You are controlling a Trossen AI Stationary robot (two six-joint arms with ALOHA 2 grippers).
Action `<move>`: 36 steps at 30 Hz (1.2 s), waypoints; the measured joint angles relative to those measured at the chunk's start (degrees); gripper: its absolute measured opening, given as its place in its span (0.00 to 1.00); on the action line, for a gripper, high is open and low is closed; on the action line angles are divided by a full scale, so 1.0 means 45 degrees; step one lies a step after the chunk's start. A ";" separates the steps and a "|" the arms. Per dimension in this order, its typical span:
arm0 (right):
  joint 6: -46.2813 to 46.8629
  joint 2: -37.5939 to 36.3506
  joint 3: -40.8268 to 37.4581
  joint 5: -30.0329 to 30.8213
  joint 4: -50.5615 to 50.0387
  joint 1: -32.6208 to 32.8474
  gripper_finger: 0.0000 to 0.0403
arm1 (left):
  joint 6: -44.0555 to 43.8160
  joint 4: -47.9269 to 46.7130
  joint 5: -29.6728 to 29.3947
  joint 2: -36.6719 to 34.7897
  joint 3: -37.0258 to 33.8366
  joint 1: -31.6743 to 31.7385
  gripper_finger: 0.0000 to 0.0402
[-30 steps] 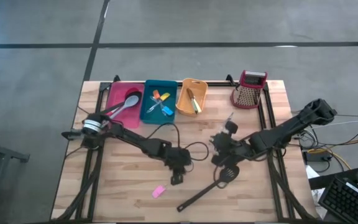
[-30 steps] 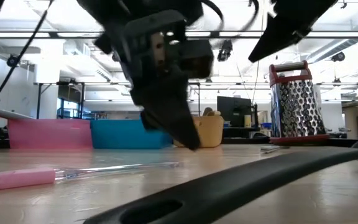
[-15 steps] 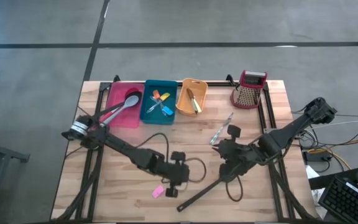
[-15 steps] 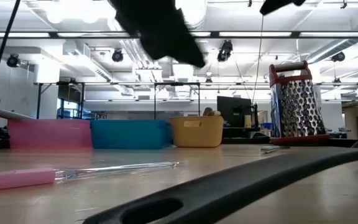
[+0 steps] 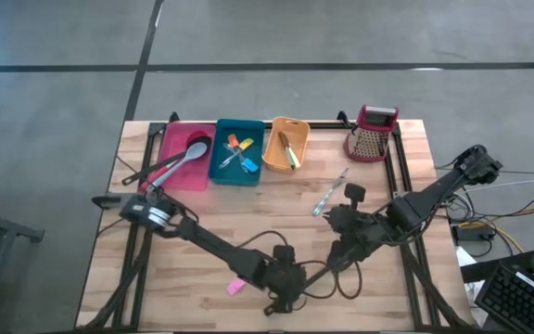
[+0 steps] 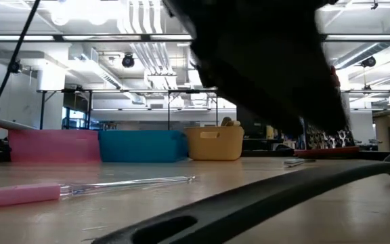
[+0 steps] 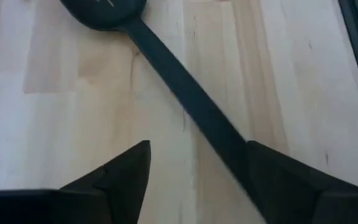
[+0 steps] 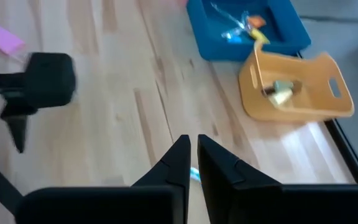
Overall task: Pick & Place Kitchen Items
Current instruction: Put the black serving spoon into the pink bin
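Observation:
A long black slotted spoon [image 5: 290, 295] lies slanted on the table near the front edge, its head [image 7: 104, 12] toward my right arm. My left gripper [image 5: 293, 286] hovers open over its handle [image 7: 191, 99], which runs between the fingers and passes under one fingertip [image 7: 260, 162]; no touch shows. My right gripper [image 8: 192, 144] is shut on nothing, above a small clear tool [image 5: 330, 195] that lies flat mid-table. A pink-handled tool [image 5: 237, 286] rests flat left of the spoon.
At the far edge stand a pink bin [image 5: 170, 148] with long utensils sticking out, a blue bin [image 5: 222, 139] with small tools, an orange bin [image 5: 274, 153] and a red-topped grater [image 5: 372, 134]. Arm cables loop over the table's middle.
My left gripper has swept toward the table's near edge and to the right, ending over the black spoon's handle. My right gripper has risen a little. The spoon, the pink-handled tool and the clear tool lie where they were.

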 joint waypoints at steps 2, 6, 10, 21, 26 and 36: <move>0.0535 0.0000 -0.0039 -0.0007 -0.0514 0.0002 0.05 | -0.0498 -0.0526 0.0032 0.0492 0.0735 0.0066 0.67; 0.1634 0.0000 -0.0089 -0.0036 -0.1378 0.0002 0.02 | -0.0997 -0.1007 0.0029 0.1279 0.1705 0.0173 0.67; 0.2151 0.0000 -0.0128 -0.0036 -0.1686 0.0002 0.02 | -0.1417 -0.0898 0.0009 0.1545 0.1788 0.0293 0.66; 0.2178 0.0000 -0.0138 -0.0031 -0.1672 0.0002 0.02 | -0.2261 0.0153 0.1827 0.1789 0.1558 0.0421 0.66; 0.2183 0.0000 -0.0138 -0.0031 -0.1639 0.0002 0.02 | -0.2029 0.0018 0.2142 0.1580 0.1588 0.0503 0.66; 0.2183 0.0000 -0.0138 -0.0026 -0.1630 0.0002 0.02 | -0.2198 0.0034 0.2142 0.1497 0.1622 0.0384 0.66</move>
